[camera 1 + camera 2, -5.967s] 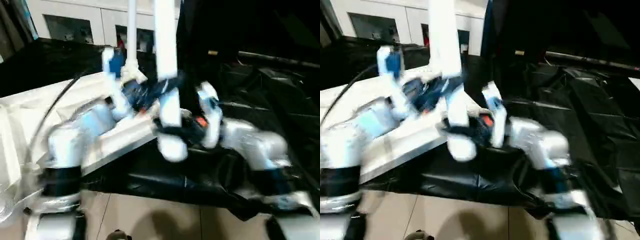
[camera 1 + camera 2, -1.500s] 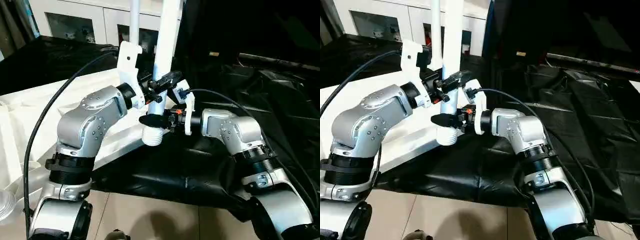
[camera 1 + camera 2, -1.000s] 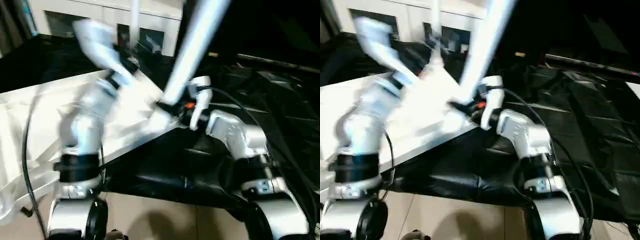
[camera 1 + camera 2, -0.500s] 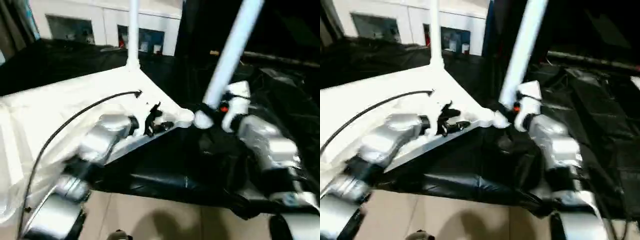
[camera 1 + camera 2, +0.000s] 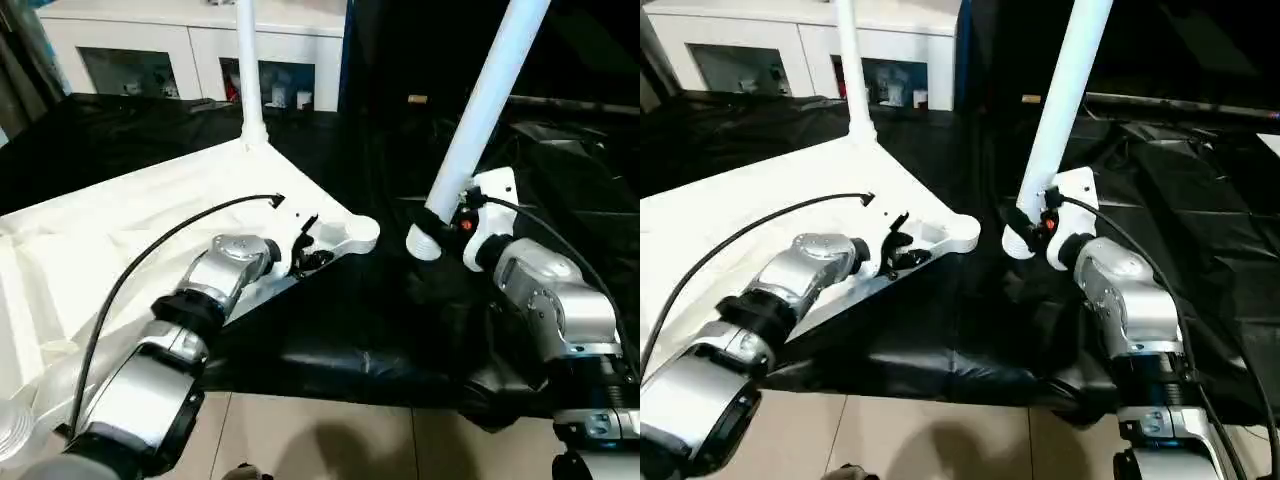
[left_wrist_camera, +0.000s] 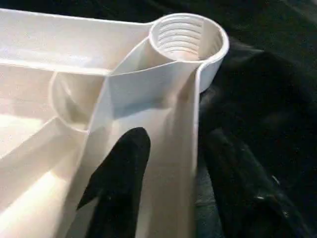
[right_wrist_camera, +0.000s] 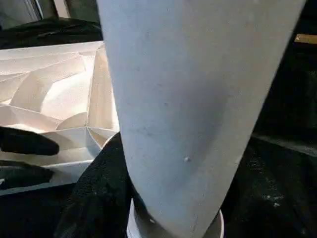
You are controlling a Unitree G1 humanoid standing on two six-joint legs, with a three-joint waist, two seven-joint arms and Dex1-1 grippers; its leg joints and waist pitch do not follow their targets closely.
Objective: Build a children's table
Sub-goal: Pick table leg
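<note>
Left claw (image 5: 305,248) now straddling tabletop (image 5: 130,225) edge

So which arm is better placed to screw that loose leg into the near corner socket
Right. The right gripper already holds the leg beside the empty threaded socket; the left gripper straddles the tabletop rim, likely to steady it.

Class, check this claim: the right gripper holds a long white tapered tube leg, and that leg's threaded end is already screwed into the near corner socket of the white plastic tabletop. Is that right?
Not quite. The right gripper does hold the long white tapered tube leg, but its threaded end hangs beside the white plastic tabletop, apart from it. The left wrist view shows the near corner socket empty, its threads bare.
</note>
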